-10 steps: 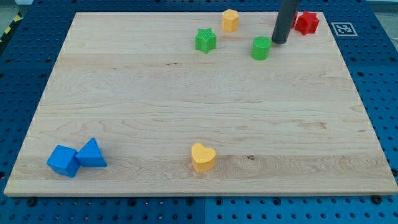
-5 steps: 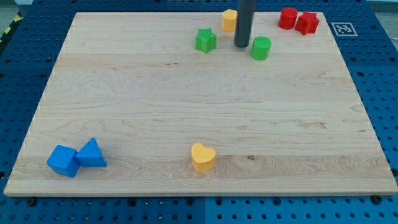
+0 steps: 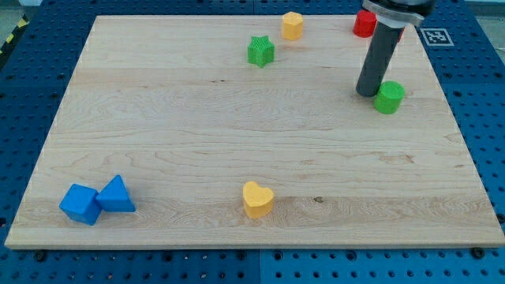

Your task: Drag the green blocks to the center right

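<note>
The tool, a bare rod holding nothing, has its tip (image 3: 368,94) touching the green round block (image 3: 388,97) from the view's left at the surface's (image 3: 197,134) right middle, so pushing further could slide it off, while the green star (image 3: 260,50) waits near the top.

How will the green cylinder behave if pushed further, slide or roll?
Probably slides: the green cylinder stands upright on its flat end on the smooth board. Squat, so tipping looks unlikely. My tip touches its left side; an off-centre push may spin it away.
</note>
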Robot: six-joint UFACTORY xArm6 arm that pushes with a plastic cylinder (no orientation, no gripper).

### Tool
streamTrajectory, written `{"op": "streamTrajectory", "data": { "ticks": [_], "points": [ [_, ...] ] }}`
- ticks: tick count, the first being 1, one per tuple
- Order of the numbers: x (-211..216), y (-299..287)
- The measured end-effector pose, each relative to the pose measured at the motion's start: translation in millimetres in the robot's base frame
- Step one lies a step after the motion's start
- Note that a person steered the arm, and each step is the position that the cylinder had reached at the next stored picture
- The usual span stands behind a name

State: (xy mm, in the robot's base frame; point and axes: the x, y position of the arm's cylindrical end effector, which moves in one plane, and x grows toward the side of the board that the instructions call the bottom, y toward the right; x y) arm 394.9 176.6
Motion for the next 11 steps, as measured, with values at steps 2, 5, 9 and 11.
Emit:
{"op": "streamTrajectory", "data": {
  "ticks": [2,5,9,11],
  "points": [
    [41.6,18.0],
    [44.9,-101.9],
    [-105.3,-238.6],
    [-104.9,-167.4]
  ]
}}
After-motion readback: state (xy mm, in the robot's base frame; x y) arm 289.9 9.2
